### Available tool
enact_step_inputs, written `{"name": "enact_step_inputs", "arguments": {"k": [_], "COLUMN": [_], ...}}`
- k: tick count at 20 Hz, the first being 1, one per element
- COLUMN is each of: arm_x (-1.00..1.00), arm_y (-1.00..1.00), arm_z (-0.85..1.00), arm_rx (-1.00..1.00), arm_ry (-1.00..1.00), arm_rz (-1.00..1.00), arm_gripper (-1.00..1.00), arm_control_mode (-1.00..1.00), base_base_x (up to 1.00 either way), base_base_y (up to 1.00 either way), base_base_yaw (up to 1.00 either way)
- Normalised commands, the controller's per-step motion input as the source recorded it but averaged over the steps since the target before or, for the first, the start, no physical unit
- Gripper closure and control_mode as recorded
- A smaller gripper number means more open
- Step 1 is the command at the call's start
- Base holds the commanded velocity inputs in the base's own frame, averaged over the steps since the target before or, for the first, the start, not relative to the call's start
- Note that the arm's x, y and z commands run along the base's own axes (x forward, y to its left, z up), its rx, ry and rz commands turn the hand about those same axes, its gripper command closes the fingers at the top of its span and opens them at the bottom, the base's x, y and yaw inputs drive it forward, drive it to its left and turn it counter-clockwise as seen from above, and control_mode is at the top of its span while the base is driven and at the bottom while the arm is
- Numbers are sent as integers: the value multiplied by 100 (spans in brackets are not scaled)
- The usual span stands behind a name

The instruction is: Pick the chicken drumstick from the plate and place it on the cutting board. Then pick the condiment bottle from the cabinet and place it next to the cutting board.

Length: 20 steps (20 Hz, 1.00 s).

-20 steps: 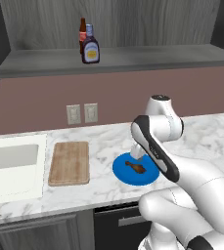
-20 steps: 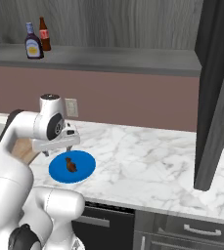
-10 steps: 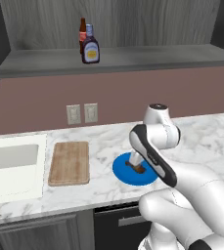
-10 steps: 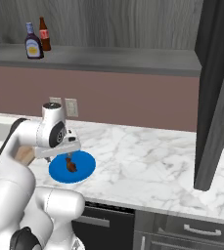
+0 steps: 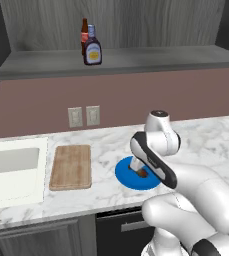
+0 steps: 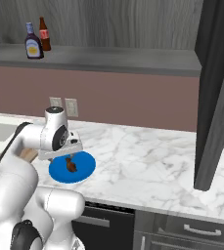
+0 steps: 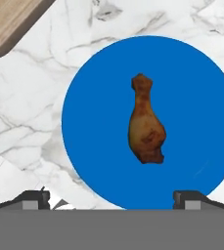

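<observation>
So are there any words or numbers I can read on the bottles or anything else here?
No text here can be read.
The condiment bottle on the cabinet: yellow-orange oval label, too small and blurred to read.
The slim brown bottle beside it: red label, also too blurred.
The plate, chicken drumstick and cutting board: no writing.

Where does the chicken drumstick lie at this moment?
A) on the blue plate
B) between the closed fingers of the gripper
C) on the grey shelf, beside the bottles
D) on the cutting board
A: in the hand view the chicken drumstick lies flat on the blue plate, and the cutting board beside it is bare.
</observation>
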Motion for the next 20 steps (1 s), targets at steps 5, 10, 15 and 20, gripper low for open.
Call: {"name": "enact_step_inputs", "arguments": {"k": [5,10,15,20], "arm_x": [26,22,22,32], "arm_y": [1,8,13,7], "arm_z": [-12,-22,-21,-19], "arm_rx": [0,0,0,0], "arm_ry": [0,0,0,0], "arm_rz": [0,0,1,1], "arm_gripper": [-100,-100,-100,-100], "arm_control_mode": [-100,-100,-100,-100], "base_base_x": [0,0,0,0], "base_base_y": [0,0,0,0], "base_base_yaw": [0,0,0,0]}}
